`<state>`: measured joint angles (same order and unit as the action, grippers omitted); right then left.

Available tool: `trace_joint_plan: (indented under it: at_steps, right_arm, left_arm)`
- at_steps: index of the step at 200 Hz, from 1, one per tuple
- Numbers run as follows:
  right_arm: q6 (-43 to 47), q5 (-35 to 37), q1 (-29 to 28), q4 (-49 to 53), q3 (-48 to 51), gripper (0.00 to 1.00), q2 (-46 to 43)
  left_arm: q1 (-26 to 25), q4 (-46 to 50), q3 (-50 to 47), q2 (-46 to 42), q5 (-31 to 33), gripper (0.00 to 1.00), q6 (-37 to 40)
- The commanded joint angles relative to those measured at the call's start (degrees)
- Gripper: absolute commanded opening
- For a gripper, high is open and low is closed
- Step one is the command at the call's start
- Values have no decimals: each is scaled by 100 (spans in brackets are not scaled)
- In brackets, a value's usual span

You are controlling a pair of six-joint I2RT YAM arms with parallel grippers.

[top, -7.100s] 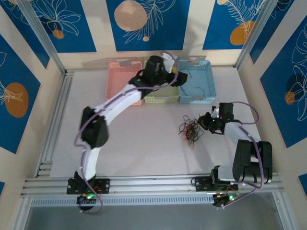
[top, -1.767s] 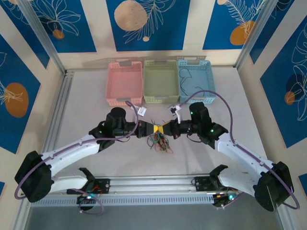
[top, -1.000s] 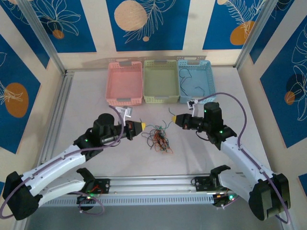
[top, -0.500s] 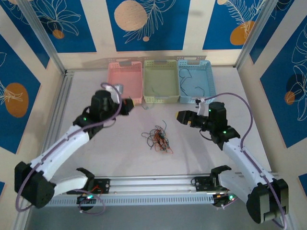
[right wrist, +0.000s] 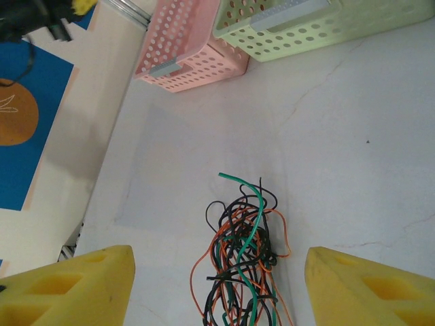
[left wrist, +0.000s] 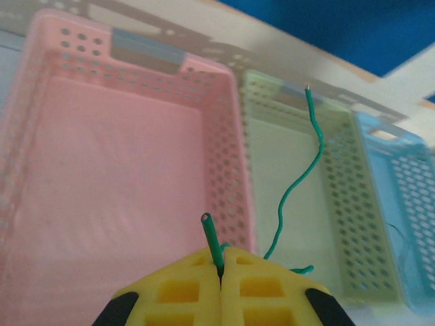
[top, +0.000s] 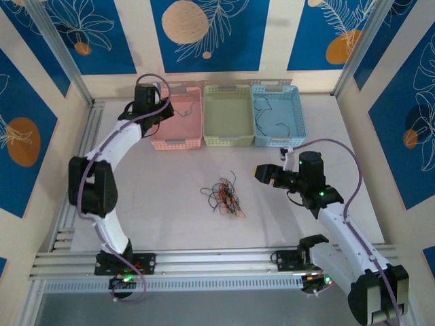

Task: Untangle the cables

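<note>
The left gripper [left wrist: 221,261] pinches one green cable [left wrist: 299,176], holding it above the pink basket [left wrist: 228,136]. The tangled cables [right wrist: 241,265] lie on the surface [top: 170,204], well apart from that basket, just ahead of the right gripper [top: 262,173], whose jaws stand wide apart.

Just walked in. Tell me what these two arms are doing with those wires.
They seem to be pulling a knot of wires apart and sorting the strands into baskets. The left gripper is shut on one green wire, holding it up by the pink basket, the strand trailing toward the green basket. The right gripper is open, hovering beside the tangle of black, orange and green wires on the table. A black wire lies in the blue basket.
</note>
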<state>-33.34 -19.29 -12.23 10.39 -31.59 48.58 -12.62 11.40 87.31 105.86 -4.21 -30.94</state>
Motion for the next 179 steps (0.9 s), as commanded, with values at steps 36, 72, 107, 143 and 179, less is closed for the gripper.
trace_joint_plan:
  at_steps: [36, 72, 107, 143, 179]
  right_arm:
    - [135, -154, 59, 160, 23, 67, 31]
    - [115, -172, 54, 130, 45, 66, 58]
    - [91, -168, -48, 129, 20, 65, 259]
    - [190, 73, -537, 315, -197, 60, 938]
    - [321, 662, -1215, 432, -590, 58, 1775]
  left_arm:
    - [172, 148, 772, 1057, -34, 49, -210]
    - [190, 275, 622, 475, -228, 70, 66]
    - [240, 320, -376, -973, -820, 72, 220]
    - [79, -391, -2610, -2714, -2141, 71, -196]
    - [-349, -508, -4475, -4079, -2718, 68, -477]
